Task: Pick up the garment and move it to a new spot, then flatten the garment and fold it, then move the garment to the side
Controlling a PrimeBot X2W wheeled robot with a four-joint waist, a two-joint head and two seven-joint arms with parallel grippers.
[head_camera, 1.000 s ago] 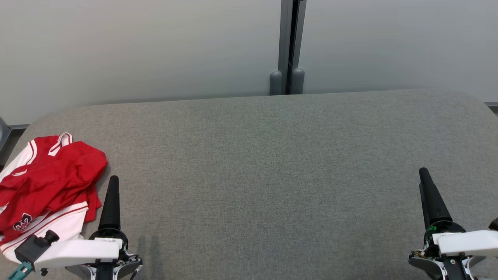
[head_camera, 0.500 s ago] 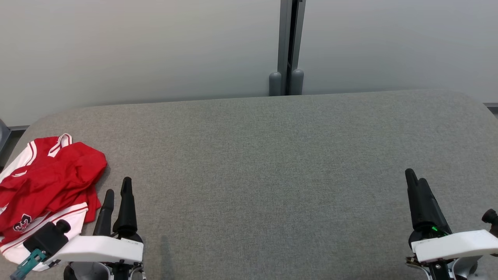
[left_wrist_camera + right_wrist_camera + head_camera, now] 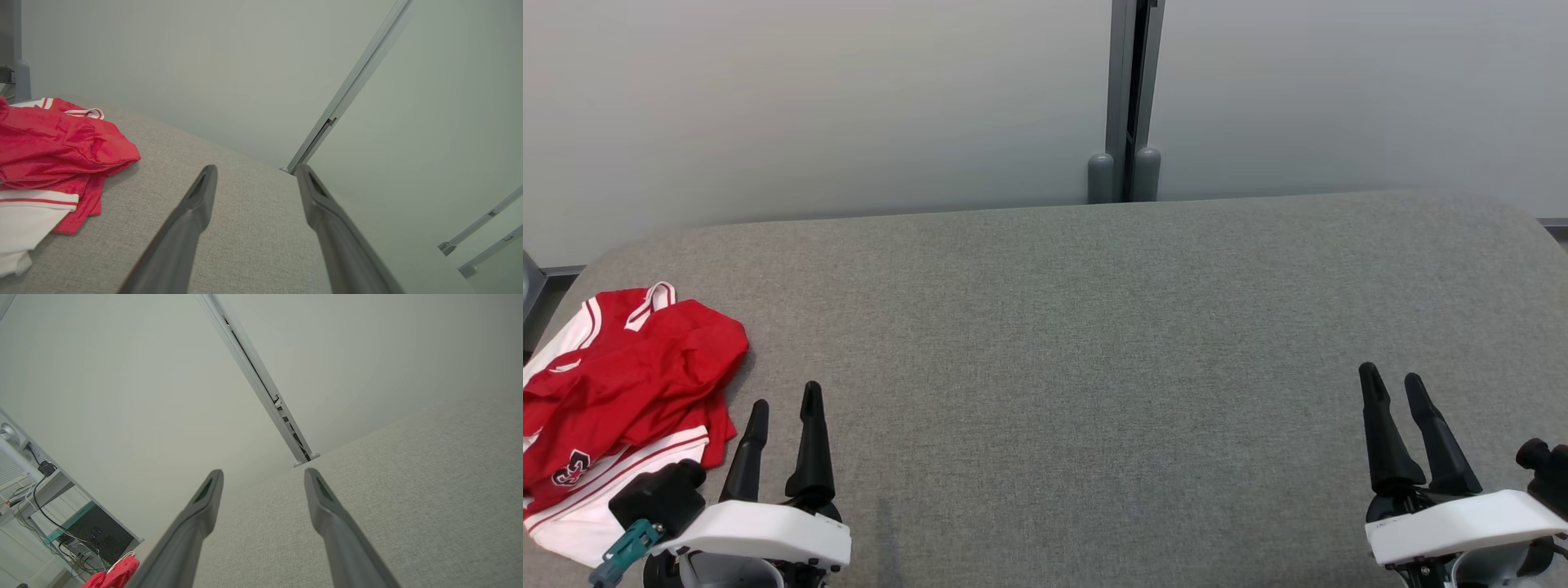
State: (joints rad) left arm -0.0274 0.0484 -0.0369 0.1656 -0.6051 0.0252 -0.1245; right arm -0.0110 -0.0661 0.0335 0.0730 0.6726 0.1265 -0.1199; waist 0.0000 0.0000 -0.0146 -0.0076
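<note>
We hold both arms low at the near edge of the grey woven-fabric padded table. Over the last second each wrist has rolled. Where the head camera showed a single dark finger edge-on, we now see both fingers of our left gripper and of our right gripper side by side, spread wide with nothing between them. The left gripper has also slid a little toward the middle of the table. The crumpled red-and-white satin sports garment has not stirred. It lies bunched at the far left end of the table, just beside our left fingers but not touching them, its white striped part nearest us. Our right gripper is well apart from it, at the opposite end. We judge the task barely begun: the roll seems to ready the fingers for a pinch, and the first pick-up still lies ahead, most likely for the left arm, which would have to swing over toward the heap
</note>
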